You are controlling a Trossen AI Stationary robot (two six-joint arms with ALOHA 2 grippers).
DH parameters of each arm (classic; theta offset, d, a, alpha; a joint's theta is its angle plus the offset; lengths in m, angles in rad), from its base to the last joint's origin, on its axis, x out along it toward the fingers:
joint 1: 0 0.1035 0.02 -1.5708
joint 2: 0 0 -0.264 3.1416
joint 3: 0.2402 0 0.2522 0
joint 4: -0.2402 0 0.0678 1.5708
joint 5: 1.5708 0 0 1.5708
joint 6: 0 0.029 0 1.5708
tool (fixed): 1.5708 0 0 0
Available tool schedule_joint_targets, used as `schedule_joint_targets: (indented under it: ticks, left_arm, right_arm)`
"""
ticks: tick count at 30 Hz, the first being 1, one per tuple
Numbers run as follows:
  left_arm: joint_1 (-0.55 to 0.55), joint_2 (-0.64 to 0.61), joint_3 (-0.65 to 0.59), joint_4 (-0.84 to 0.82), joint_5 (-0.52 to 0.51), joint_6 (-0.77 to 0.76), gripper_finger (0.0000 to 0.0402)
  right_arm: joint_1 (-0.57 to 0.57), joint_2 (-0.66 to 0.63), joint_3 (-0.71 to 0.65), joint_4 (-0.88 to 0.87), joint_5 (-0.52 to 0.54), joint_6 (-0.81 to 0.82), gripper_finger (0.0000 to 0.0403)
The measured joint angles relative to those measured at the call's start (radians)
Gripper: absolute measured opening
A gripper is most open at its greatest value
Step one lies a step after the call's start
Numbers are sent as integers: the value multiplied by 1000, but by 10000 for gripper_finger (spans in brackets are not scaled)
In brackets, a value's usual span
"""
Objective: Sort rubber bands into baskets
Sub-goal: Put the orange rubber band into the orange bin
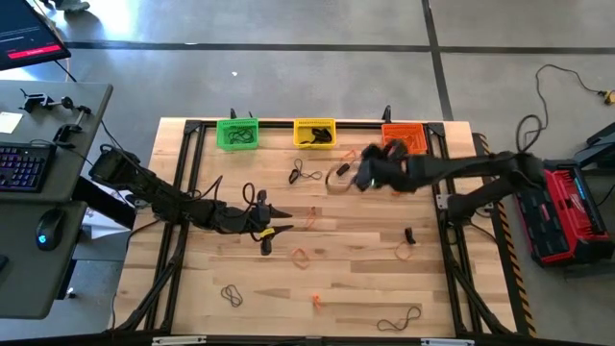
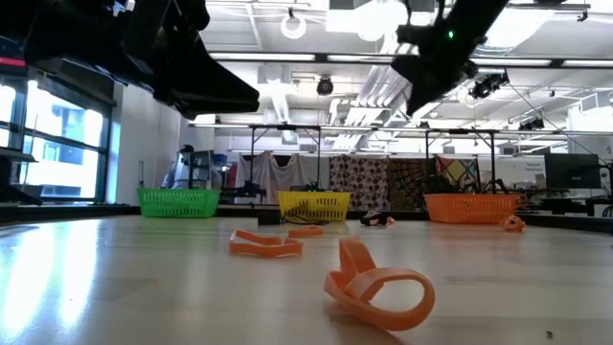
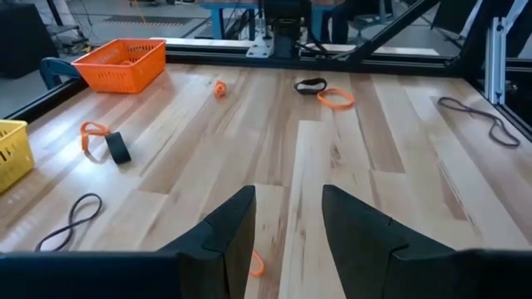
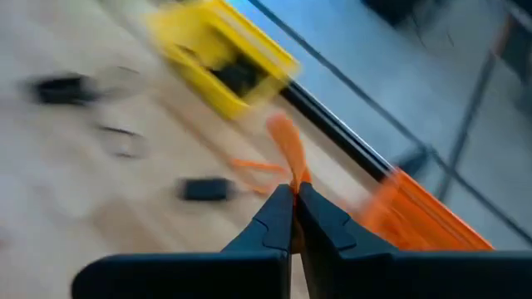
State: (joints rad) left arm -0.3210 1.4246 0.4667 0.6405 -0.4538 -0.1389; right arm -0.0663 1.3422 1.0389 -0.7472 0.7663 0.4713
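I see a thin orange rubber band (image 4: 288,149) pinched in my right gripper (image 4: 294,193), fingers fully closed on it, raised off the table near the orange plastic lattice basket (image 1: 405,135). The yellow lattice basket (image 1: 314,132) and green lattice basket (image 1: 237,133) share that far edge. My left gripper (image 3: 287,218) hovers mid-table, fingers parted, empty, loose bands scattered around it.

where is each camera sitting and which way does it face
high: overhead, looking down; both dark arms, three plastic lattice baskets.
low: table height, looking across; looped orange rubber band near.
left wrist: behind the open left gripper, facing the orange basket.
right wrist: behind the right gripper, shut on an orange band.
shared: yellow basket in high and right wrist.
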Motion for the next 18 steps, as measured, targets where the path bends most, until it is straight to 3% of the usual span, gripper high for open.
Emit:
schedule_joint_targets:
  ticks: [4, 11, 18]
  left_arm:
    - [0, 0, 0, 1, 0, -7, 131]
    - [0, 0, 0, 0, 2, -17, 131]
    - [0, 0, 0, 0, 2, -16, 130]
  right_arm:
    - [-199, -18, 0, -52, -71, -44, 0]
    - [-549, 27, 0, -30, -288, -203, 0]
    - [-751, 119, 0, 26, -423, -289, 0]
